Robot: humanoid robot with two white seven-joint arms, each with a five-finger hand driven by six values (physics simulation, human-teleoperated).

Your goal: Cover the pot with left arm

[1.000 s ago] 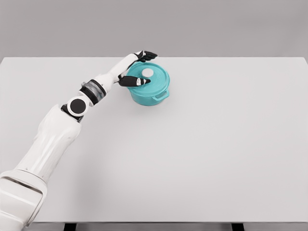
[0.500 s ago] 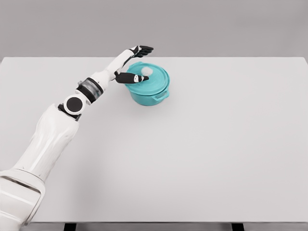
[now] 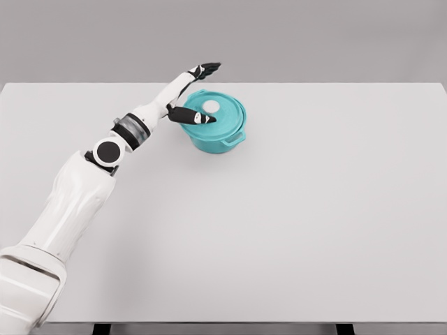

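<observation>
Sitting on the far left-centre part of the white table (image 3: 293, 209), the teal pot (image 3: 218, 131) carries its teal lid (image 3: 216, 112), the white knob (image 3: 211, 106) facing up at the lid's middle. One side handle projects toward the lower right. The lid sits slightly off to the left, the pot's rim showing at the right, unlike one second ago; the pot itself has not shifted.

Left hand (image 3: 195, 91): spread open, holding nothing. The thumb (image 3: 194, 116) reaches across the near-left part of the lid, its tip just beside the knob; whether it touches the lid cannot be told. The other fingers (image 3: 207, 68) extend beyond the pot's far rim, clear of it. Compared with one second ago, these fingers have lifted and moved further back from the rim, where earlier they lay close over the lid's far edge. Since half a second ago the change is slight.

Left arm enters from the lower left, forearm stretched toward the pot.
</observation>
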